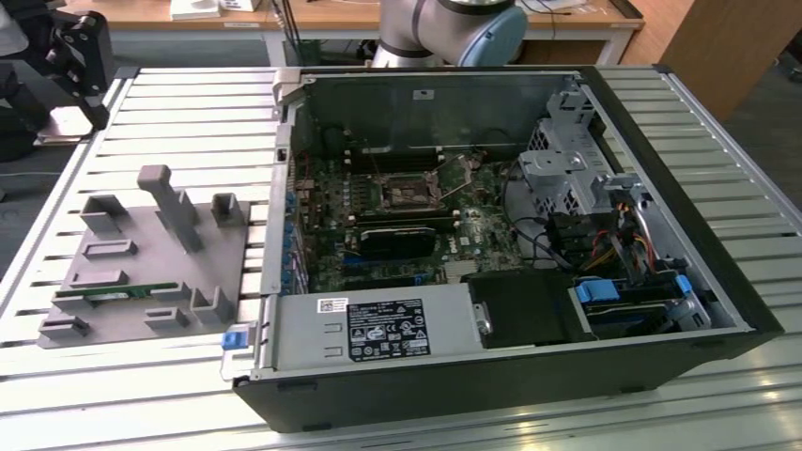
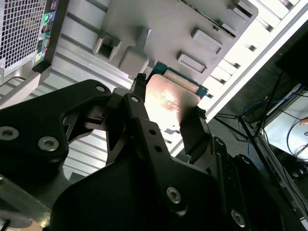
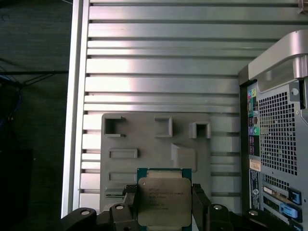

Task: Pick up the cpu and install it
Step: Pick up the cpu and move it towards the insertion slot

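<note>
- End effector (image 3: 166,193), both wrist views: black two-finger unit, jaws partly closed and clamped on the cpu (image 3: 164,202); one finger (image 3: 131,197) on each of two opposite edges.
- Cpu: flat square chip w/ dull silver lid and thin green-edged rim, metal side facing the first wrist cam. In the second wrist view the end effector (image 2: 166,115) pinches the same chip (image 2: 171,94), which catches a pinkish reflection; chip is lifted clear, not seated in anything.
- Fixture plate (image 3: 154,144): grey moulded plate w/ square pockets and narrow slots, lying beyond the cpu; the chip overlaps one edge of it in the first wrist view. Gap btwn chip and plate: cannot tell.
- Bench (image 3: 159,62): slatted aluminium surface carrying plate and PC.
- Computer case (image 3: 276,134): beside the plate; perforated rear grille and coloured ports face the first wrist cam.
- Exterior view: fixture plate (image 1: 126,272) sits on the bench (image 1: 176,103) at the exterior view's left, w/ a green memory stick (image 1: 119,293) lying in one slot.
- Computer case (image 1: 501,376) lies on its side, cover off, just beside the plate.
- Inside: motherboard (image 1: 401,216) w/ metal-framed socket (image 1: 408,193) near its centre; black ribbed block (image 1: 401,240) just beside the socket; grey power supply (image 1: 370,329) at the near edge.
- Arm base (image 1: 445,28): grey-blue joint behind the case, far side of the bench.
</note>
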